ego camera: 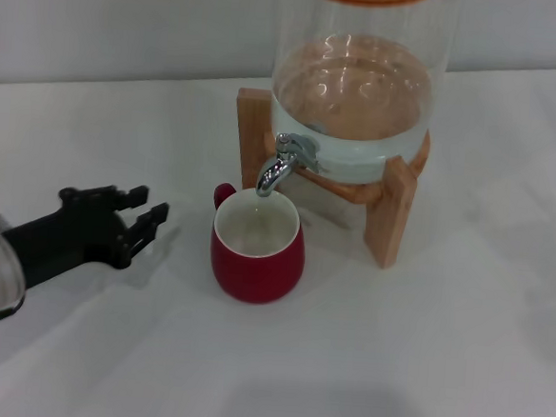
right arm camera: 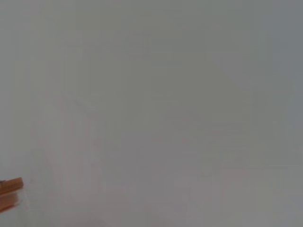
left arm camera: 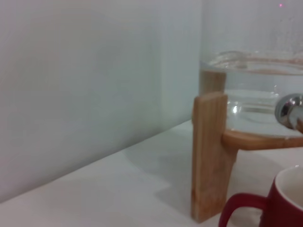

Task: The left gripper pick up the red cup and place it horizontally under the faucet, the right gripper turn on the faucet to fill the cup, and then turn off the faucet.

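Note:
The red cup (ego camera: pixel 256 247) stands upright on the white table, its white inside showing and its small handle pointing toward the back left. The chrome faucet (ego camera: pixel 283 166) hangs directly over the cup's far rim. My left gripper (ego camera: pixel 147 207) is open and empty, a short way to the left of the cup and not touching it. In the left wrist view the cup (left arm camera: pixel 279 203) and its handle show at a corner, with the faucet (left arm camera: pixel 289 109) above. My right gripper is out of view.
A glass water dispenser (ego camera: pixel 358 81) sits on a wooden stand (ego camera: pixel 392 212) behind the cup. The white table (ego camera: pixel 391 369) stretches in front and to the right. A pale wall rises behind. The right wrist view shows a sliver of wood (right arm camera: pixel 10 189).

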You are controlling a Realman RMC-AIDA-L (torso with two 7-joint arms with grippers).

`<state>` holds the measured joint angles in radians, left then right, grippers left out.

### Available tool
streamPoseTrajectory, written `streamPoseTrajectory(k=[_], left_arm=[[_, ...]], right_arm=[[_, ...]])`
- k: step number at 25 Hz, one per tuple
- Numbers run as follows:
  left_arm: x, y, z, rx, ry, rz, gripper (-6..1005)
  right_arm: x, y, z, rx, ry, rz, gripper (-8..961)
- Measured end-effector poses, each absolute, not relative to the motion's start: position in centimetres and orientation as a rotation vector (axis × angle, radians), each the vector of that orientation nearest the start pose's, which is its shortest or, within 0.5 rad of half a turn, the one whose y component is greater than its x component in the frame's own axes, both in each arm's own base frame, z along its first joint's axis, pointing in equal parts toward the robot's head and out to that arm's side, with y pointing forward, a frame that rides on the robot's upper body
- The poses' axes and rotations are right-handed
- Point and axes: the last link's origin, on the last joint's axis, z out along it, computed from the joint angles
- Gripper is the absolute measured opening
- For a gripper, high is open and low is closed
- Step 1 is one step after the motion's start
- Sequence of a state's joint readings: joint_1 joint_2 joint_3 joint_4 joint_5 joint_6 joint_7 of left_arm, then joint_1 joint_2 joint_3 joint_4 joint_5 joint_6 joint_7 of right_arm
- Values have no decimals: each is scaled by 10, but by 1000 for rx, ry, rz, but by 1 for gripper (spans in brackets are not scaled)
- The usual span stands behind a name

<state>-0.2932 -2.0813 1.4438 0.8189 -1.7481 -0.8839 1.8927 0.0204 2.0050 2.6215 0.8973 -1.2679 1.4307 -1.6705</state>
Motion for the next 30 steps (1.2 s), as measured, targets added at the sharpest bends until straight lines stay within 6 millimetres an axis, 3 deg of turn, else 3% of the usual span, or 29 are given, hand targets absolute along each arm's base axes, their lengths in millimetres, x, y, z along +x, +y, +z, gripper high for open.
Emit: streamPoseTrajectory(k=[5, 10, 16, 20, 27, 30], left_arm=[[-286, 320, -24, -2326, -583, -514, 355], [-295, 308, 20, -2065, -714, -747, 363], [-298, 298, 45, -1992, -792, -913, 372], [-298, 297, 52, -1988, -848, -965, 513], [-292, 288, 63, -2017, -775, -1050, 813], [-294, 288, 70, -1986, -768, -1075, 832]], right_arm=[[375, 228, 188, -1653, 733, 971, 722], [378, 222, 188, -1646, 744, 961, 722], [379, 216, 188, -1650, 749, 960, 722], [377, 215, 187, -1668, 742, 966, 722], [368, 209, 183, -1775, 719, 954, 722], [360, 206, 178, -1873, 717, 929, 722]])
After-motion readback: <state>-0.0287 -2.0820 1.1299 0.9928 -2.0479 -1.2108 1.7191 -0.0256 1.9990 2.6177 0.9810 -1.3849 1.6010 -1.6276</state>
